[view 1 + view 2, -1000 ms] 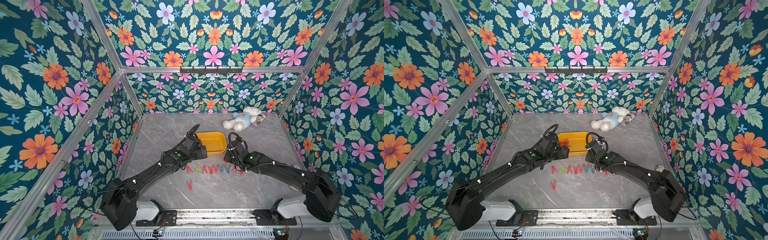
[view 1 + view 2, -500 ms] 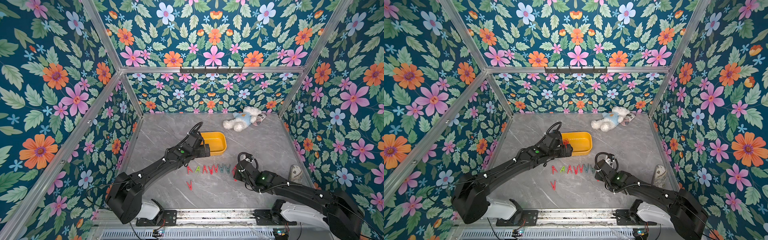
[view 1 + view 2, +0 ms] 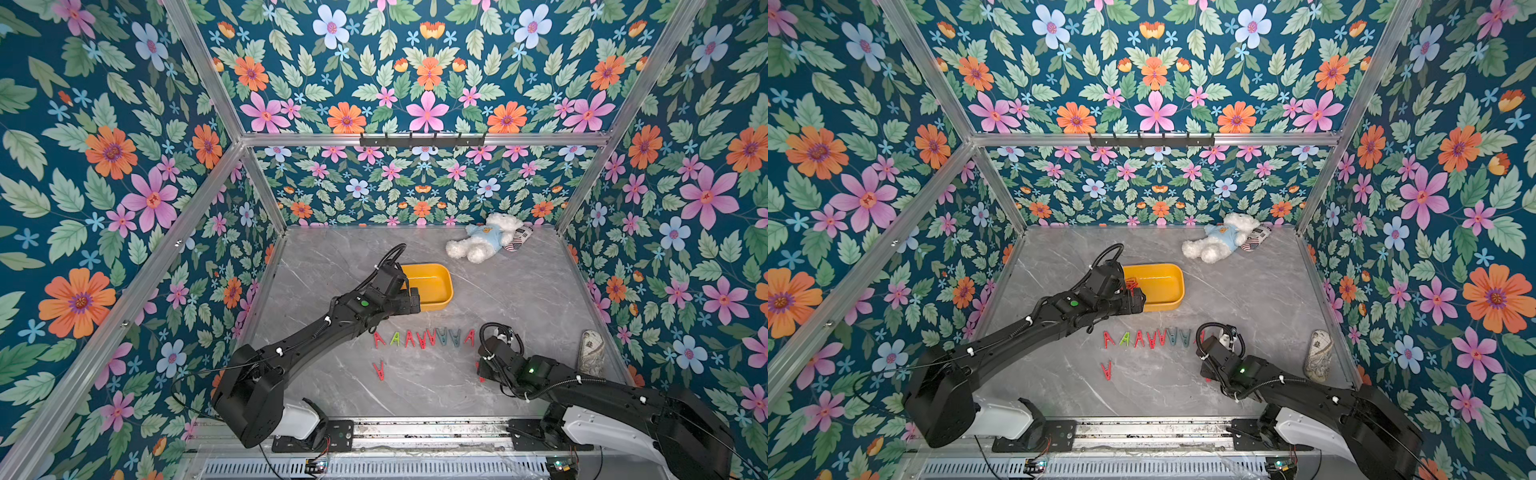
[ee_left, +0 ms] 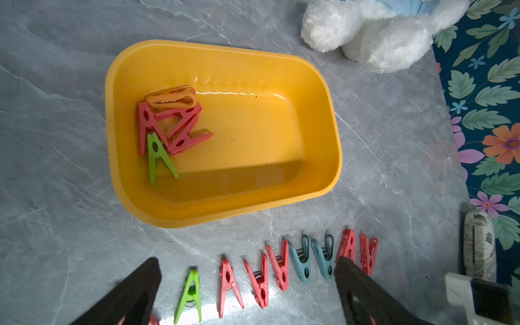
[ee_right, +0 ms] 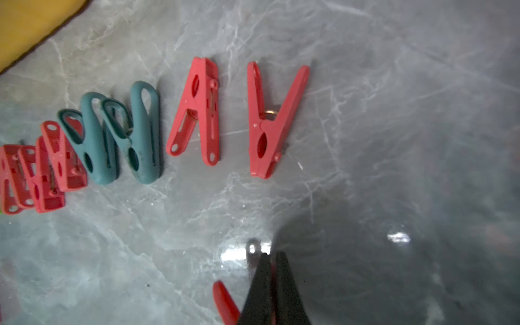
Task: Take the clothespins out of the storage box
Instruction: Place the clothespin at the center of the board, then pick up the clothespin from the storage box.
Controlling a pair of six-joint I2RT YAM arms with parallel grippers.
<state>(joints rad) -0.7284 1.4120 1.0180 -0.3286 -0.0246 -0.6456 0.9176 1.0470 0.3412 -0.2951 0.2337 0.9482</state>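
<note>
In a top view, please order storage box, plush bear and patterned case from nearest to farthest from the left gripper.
1. storage box, beside the left gripper.
2. plush bear, at the back.
3. patterned case, far right.

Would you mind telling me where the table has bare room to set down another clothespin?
Bare table lies between the box, the bear and the patterned pouch, and also nearer the rail, between the lone red clothespin and the right gripper. The row of clothespins before the box is crowded, its pegs packed close.
</note>
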